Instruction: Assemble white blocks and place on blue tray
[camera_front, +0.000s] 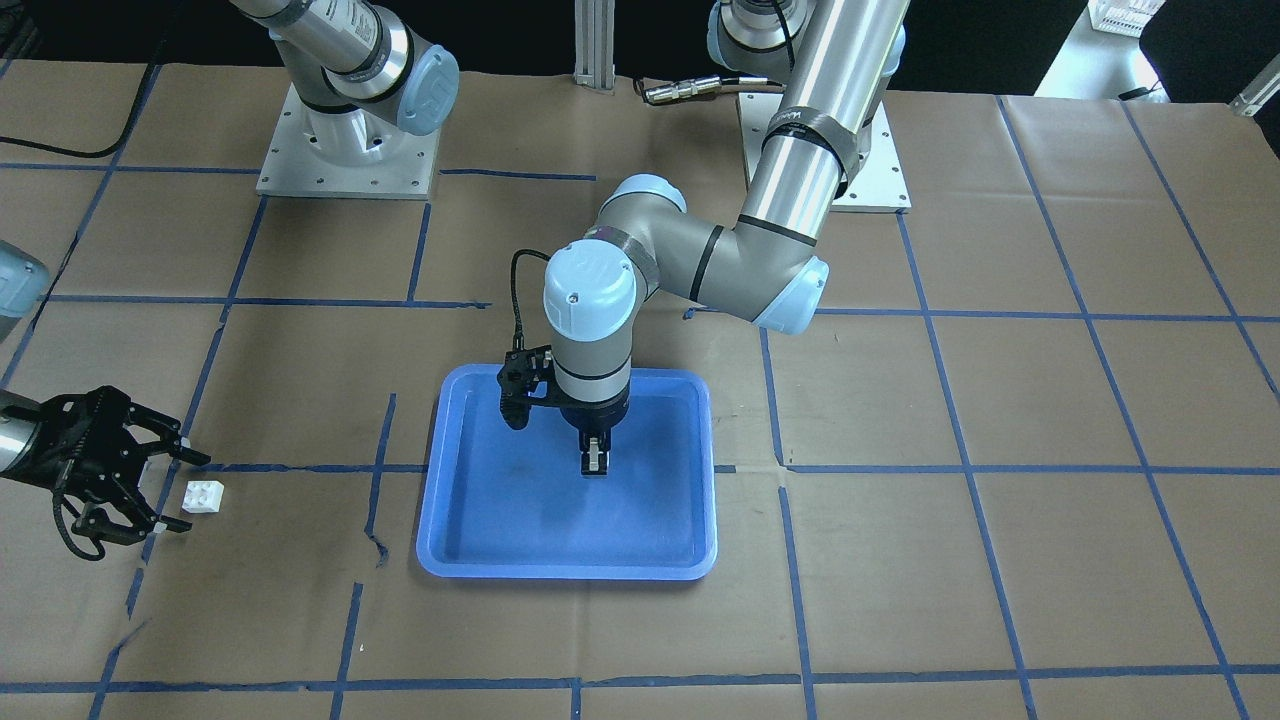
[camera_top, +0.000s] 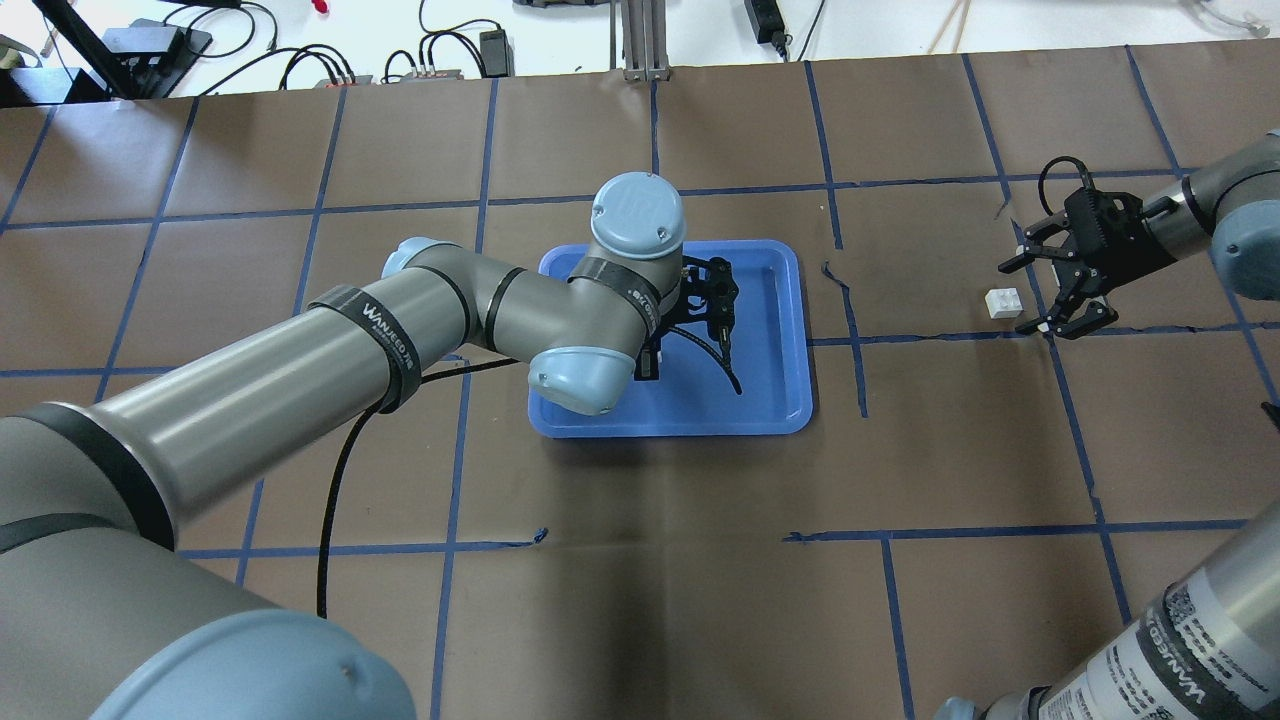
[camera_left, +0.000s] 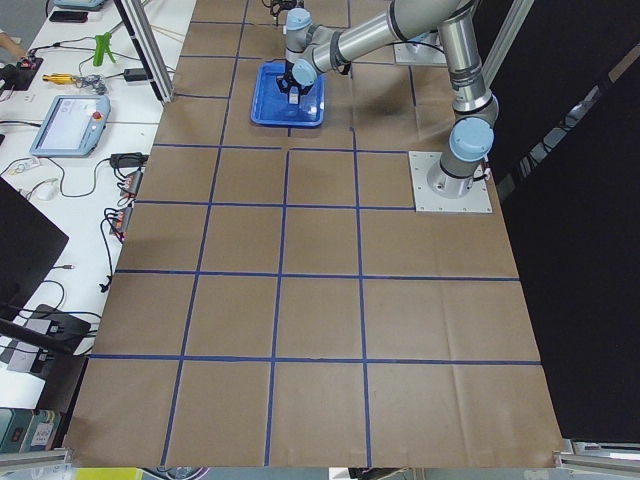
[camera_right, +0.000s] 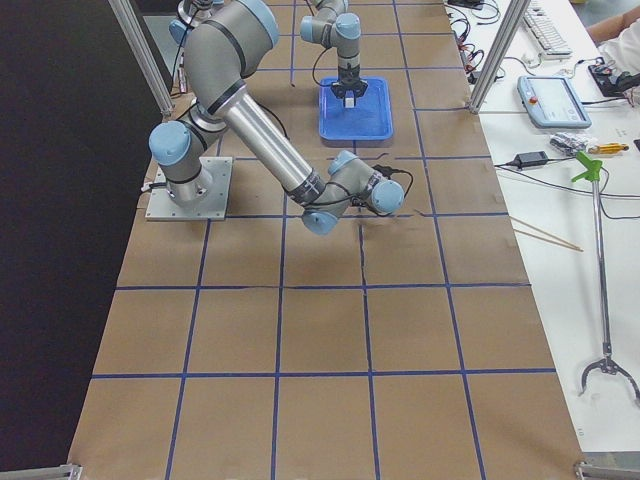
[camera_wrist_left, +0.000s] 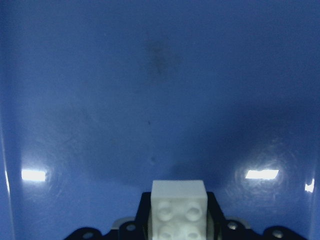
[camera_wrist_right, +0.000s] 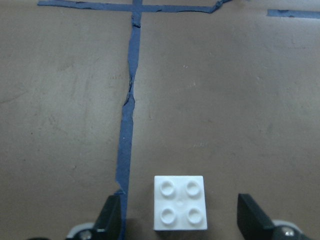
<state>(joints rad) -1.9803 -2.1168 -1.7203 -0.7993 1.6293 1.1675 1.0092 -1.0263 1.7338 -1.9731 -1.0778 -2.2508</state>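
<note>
The blue tray (camera_front: 480, 520) lies in the middle of the table; it also shows in the overhead view (camera_top: 770, 390). My left gripper (camera_front: 595, 462) points down over the tray and is shut on a white block (camera_wrist_left: 179, 210), seen between its fingers in the left wrist view. The second white block (camera_front: 203, 496) lies on the brown paper well away from the tray; it also shows in the overhead view (camera_top: 1003, 302) and the right wrist view (camera_wrist_right: 179, 202). My right gripper (camera_front: 170, 490) is open, low beside this block, with a finger (camera_wrist_right: 111, 220) on either side of it.
Brown paper with blue tape grid lines (camera_front: 950, 468) covers the table. The two arm base plates (camera_front: 345, 160) stand at the robot's side. Cables and devices lie on the white bench (camera_top: 400, 40) beyond the table's far edge.
</note>
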